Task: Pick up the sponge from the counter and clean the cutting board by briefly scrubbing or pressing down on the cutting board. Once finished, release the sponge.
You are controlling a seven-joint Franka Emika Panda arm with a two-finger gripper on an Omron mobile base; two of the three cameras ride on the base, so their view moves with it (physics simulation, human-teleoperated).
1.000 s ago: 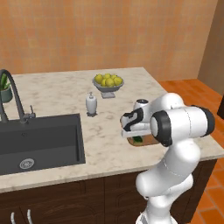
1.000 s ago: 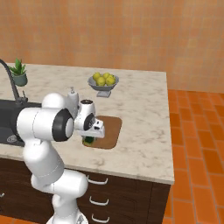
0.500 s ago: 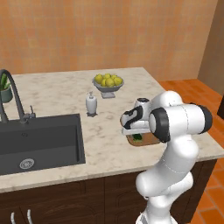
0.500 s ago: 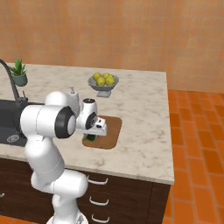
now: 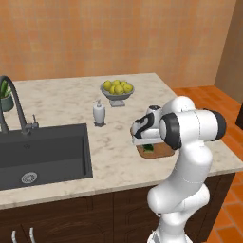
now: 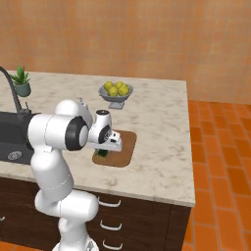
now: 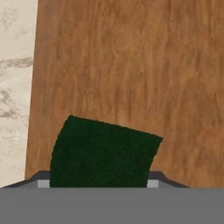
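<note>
The sponge has slid along the cutting board.

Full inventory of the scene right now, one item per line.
sponge: 1, dark green, in the gripper over the cutting board
cutting board: 1, brown wood, counter near the front edge
counter: 1, beige marble
lemon bowl: 1, grey, yellow lemons, behind the board
soap dispenser: 1, white, right of the sink
sink: 1, dark grey, left
faucet: 1, dark, behind the sink
potted plant: 1, green, far left
gripper: 1, white, shut on the sponge
</note>
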